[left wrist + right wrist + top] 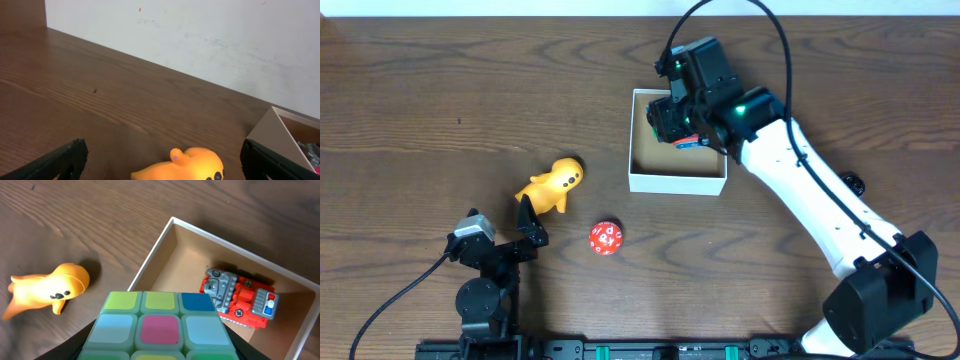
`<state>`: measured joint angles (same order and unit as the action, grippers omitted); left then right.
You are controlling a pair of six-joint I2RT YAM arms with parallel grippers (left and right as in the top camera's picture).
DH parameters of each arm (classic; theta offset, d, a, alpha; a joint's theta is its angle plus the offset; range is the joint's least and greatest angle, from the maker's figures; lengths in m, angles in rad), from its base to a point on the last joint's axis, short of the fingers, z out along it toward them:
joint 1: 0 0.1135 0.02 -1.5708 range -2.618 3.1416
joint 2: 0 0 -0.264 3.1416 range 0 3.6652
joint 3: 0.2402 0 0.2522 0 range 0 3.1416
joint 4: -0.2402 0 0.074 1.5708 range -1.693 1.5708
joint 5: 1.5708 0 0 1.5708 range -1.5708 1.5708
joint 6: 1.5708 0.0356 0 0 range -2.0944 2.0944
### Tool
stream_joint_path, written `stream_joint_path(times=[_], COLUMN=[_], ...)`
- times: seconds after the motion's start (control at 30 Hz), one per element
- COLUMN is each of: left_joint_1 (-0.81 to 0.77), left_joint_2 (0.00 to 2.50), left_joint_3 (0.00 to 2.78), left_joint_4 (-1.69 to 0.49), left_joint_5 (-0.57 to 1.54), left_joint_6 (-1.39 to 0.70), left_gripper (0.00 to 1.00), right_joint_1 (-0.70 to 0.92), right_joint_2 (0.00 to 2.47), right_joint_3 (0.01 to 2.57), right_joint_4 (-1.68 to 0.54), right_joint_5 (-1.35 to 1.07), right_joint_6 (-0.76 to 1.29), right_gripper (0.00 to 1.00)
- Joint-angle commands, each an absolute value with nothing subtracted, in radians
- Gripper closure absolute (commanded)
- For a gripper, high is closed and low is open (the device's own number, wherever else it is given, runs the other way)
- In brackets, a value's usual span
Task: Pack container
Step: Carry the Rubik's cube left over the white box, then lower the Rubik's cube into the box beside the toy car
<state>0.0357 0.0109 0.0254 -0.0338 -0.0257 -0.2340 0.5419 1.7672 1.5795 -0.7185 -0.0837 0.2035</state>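
Observation:
The container [677, 182] is a square white-walled box with a tan inside, right of centre; it also shows in the right wrist view [150, 262] and at the left wrist view's right edge [280, 131]. A red toy fire truck [240, 299] lies inside it. My right gripper [678, 122] hovers over the box, shut on a colourful puzzle cube [159, 325]. An orange duck-like toy [552, 184] lies on the table left of the box, seen also in the wrist views [187, 165] [47, 289]. My left gripper [525, 228] is open just short of it. A red die [605, 239] lies nearby.
The table is dark brown wood [440, 90]. A pale wall [200, 35] stands behind its far edge in the left wrist view. Black cables run from both arms.

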Motion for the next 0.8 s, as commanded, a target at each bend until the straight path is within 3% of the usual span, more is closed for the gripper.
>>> stream_joint_path(times=[0.0, 0.77], left_joint_1=[0.034, 0.034], left_joint_2=[0.004, 0.004], left_joint_3=[0.004, 0.004], left_joint_4=[-0.07, -0.07], left_joint_5=[-0.034, -0.034], left_joint_6=[-0.218, -0.218], left_gripper=[0.02, 0.02], right_joint_1=[0.557, 0.577], right_joint_2=[1.769, 1.77], right_joint_3=[1.552, 1.352], right_joint_4=[-0.703, -0.593], right_joint_5=[-0.018, -0.019], right_joint_6=[0.255, 0.3], right_gripper=[0.74, 0.8])
